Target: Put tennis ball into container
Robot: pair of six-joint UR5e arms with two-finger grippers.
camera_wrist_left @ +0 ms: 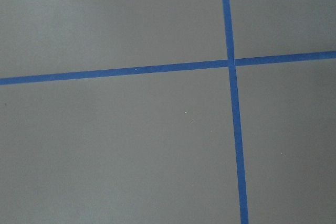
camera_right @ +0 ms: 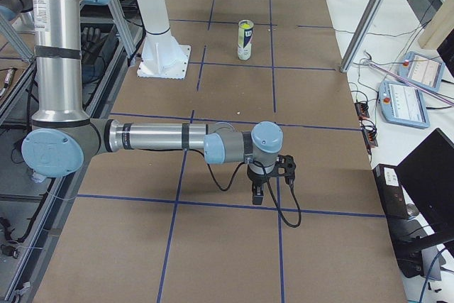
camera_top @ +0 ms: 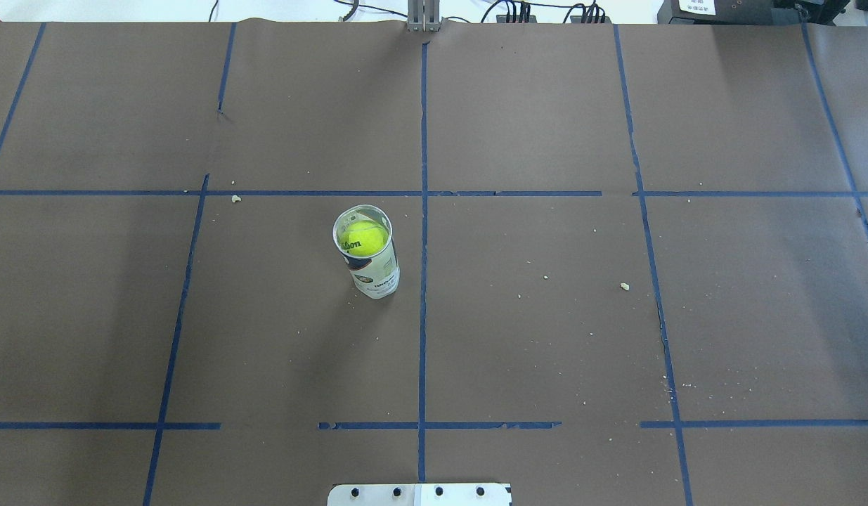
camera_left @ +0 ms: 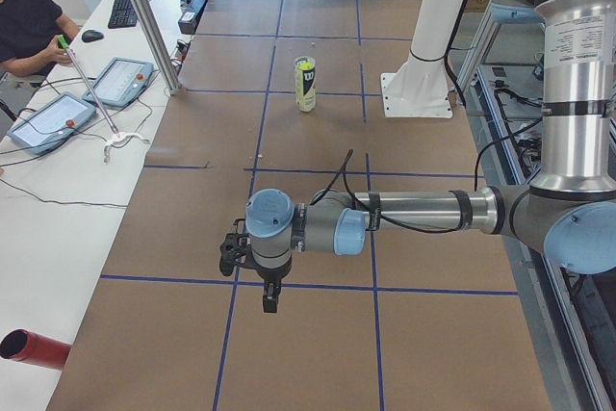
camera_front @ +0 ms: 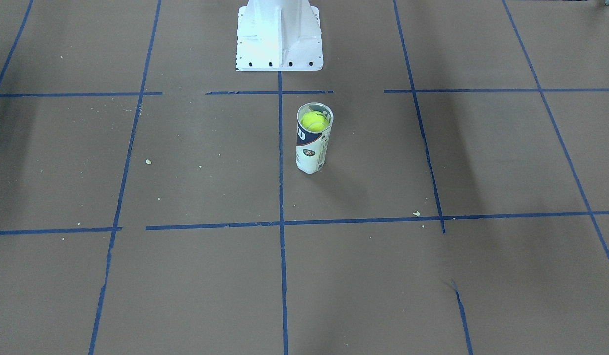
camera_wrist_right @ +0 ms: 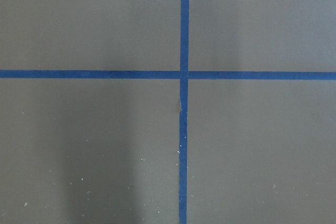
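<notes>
Tennis ball [camera_top: 364, 237] sits in the upright container [camera_top: 374, 270]. My left claw [camera_left: 269, 303] and right claw [camera_right: 257, 198] hang well away, and I can't tell if they're apart or together.

Holds left arm [camera_left: 414, 209] level above the table [camera_left: 289, 141] at its left end, left gripper [camera_left: 269, 299] pointing down. Mirrors this with right arm [camera_right: 156, 138] at the right end, right gripper [camera_right: 257, 196] pointing down. Cannot tell whether jaws are apart or closed.

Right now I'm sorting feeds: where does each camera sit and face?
Front-facing: across table, facing pedestal base; no arms.
Overhead: behind robot, down on container; no arms.
Left: table's end; left gripper near.
Right: opposite end; right gripper near.
Left wrist: down at blue tape; no fingers.
Right wrist: likewise.
Shared: both side views show container holding tennis ball.
</notes>
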